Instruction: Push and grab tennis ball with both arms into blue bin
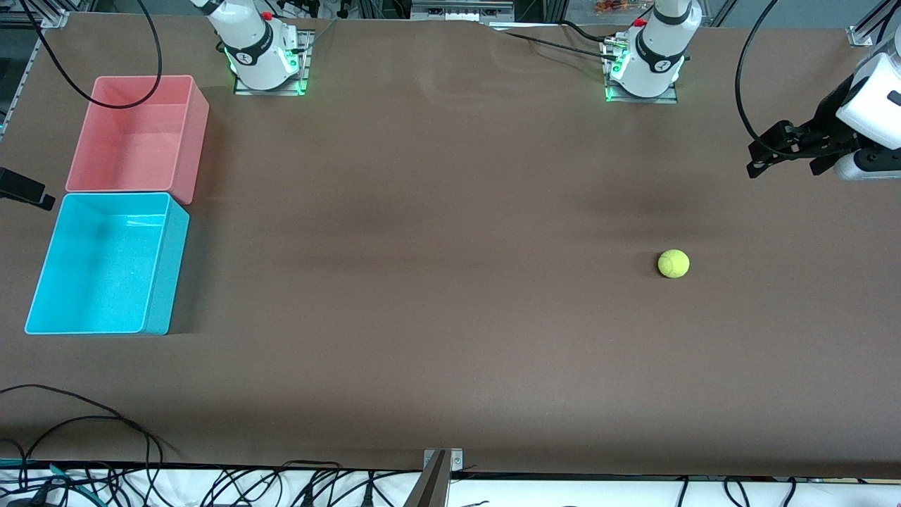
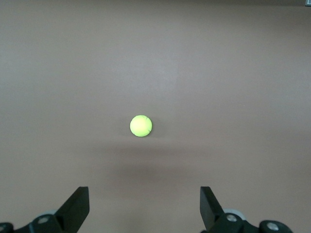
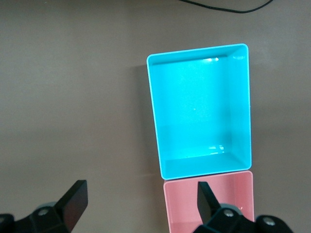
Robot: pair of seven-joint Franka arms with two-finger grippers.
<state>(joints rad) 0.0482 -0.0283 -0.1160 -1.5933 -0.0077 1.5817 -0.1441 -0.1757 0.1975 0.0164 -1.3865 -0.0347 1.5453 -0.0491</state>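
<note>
We see a big brown table (image 1: 450, 296) with a little fuzzy yellow-green tennis ball (image 1: 673, 263) sitting on it all alone, toward the left arm's end of the table. Nothing touches the ball. The left gripper (image 1: 764, 158) is black and hangs up in the air over the table edge at the left arm's end, well apart from the ball. In the left wrist view we see the ball (image 2: 141, 126) out ahead of the gripper (image 2: 145, 206), and its two fingers are spread wide with nothing between them. The blue bin (image 1: 105, 264) sits at the right arm's end of the table, with its open top up and nothing inside. A pink bin (image 1: 137, 134) stands just beside it, farther from the front camera, and their walls look like they touch. The right gripper (image 3: 142, 206) shows best in the right wrist view. It hangs high up over the two bins, looking down at the blue bin (image 3: 201, 109) and the pink bin (image 3: 209, 201). Its fingers are spread wide too and hold nothing. In the front view only a small black bit (image 1: 24, 189) pokes in at the edge beside the bins, and we think this is part of it. A black cable (image 1: 120, 84) loops over the pink bin's corner.
</note>
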